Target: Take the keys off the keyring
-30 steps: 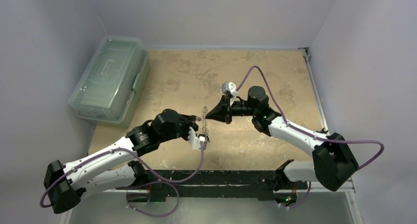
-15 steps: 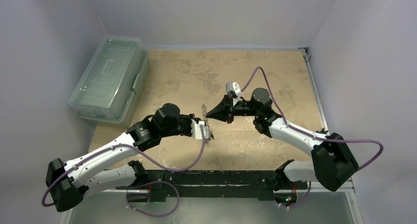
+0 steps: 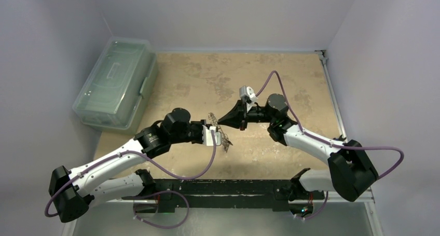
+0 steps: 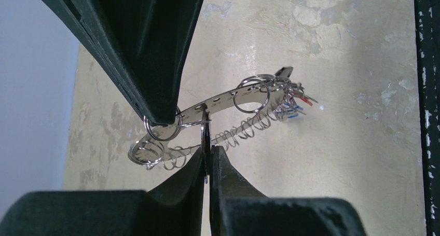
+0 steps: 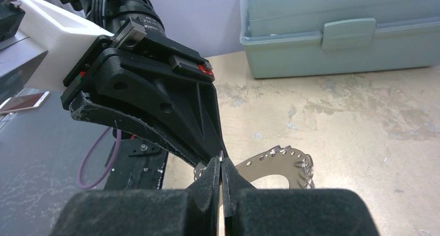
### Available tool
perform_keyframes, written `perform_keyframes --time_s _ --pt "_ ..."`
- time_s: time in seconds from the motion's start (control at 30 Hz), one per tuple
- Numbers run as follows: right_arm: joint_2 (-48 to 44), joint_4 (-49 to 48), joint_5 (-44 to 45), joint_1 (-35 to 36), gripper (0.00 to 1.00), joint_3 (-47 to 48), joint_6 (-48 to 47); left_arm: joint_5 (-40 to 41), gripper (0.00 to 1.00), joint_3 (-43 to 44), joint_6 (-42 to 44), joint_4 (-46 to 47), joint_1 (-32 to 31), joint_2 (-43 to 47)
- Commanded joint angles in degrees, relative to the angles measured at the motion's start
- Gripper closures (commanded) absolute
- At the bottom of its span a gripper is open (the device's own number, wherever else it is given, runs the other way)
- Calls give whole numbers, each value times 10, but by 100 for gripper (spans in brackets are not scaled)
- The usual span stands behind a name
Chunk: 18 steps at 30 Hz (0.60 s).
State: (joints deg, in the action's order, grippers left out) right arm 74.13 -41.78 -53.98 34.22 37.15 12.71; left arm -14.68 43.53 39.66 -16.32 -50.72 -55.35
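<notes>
The left gripper (image 4: 207,155) and right gripper (image 5: 221,166) are each pinching shut on a thin wire loop of the keyring (image 4: 223,98), a flat, perforated silvery band hanging over the middle of the mottled tan table (image 3: 290,70). Red- and blue-headed keys (image 4: 293,103) are dangling from one end. A pale-green lidded plastic box (image 5: 332,33) is sitting at the far left corner, its contents unclear.

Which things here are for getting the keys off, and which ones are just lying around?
For the job:
- keyring, held up off the table
- keys bunched at its far end
- left gripper, pinched shut at the ring
- right gripper, pinched shut at the ring

Just lying about:
- clear plastic box, lid shut, at the table's far left edge
</notes>
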Motion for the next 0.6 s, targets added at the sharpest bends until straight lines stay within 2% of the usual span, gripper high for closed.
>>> perform_keyframes --time_s 0.0,0.23,0.57 --pt "-11 -42 -5 -15 100 4 9 -4 100 -4 17 -4 4 17" --pt "-13 -41 -9 -31 100 2 11 17 100 6 23 -55 26 30" --pt "-6 -28 -14 -34 100 -2 -5 33 100 76 22 -53 56 27"
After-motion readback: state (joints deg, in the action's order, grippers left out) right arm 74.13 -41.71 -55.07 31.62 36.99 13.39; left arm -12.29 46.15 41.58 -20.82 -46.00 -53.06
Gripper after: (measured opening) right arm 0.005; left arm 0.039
